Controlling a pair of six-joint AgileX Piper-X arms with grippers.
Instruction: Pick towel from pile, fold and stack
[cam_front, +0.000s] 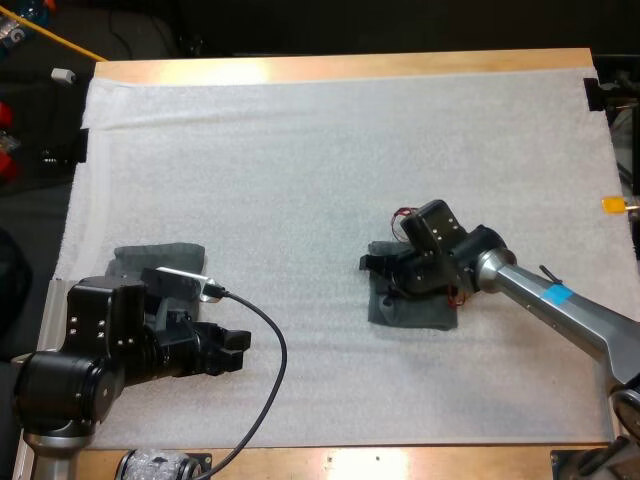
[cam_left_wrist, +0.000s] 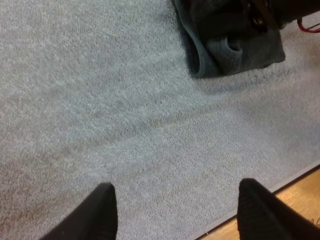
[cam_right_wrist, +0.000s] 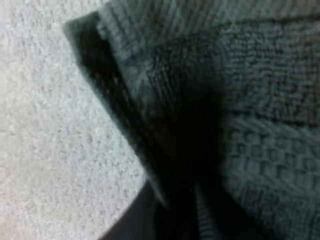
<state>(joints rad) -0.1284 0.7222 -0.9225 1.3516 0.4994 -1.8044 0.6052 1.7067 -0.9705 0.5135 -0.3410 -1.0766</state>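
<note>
The left fingers (cam_left_wrist: 102, 212) are spread apart with nothing between them, over the white mat (cam_front: 300, 150). Far in front of them lies a dark towel (cam_front: 415, 308). The right fingers (cam_front: 375, 264) are clenched on its edge. Another towel (cam_front: 150, 258) lies back behind the left fingers.

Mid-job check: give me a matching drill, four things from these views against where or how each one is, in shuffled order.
Things:
1. left hand
2. right hand
3. middle towel
4. left towel

Places or states:
A. partly hidden behind an arm
B. down on a towel
C. open over bare mat
D. partly covered by a hand

Pairs: 1-C, 2-B, 3-D, 4-A
</note>
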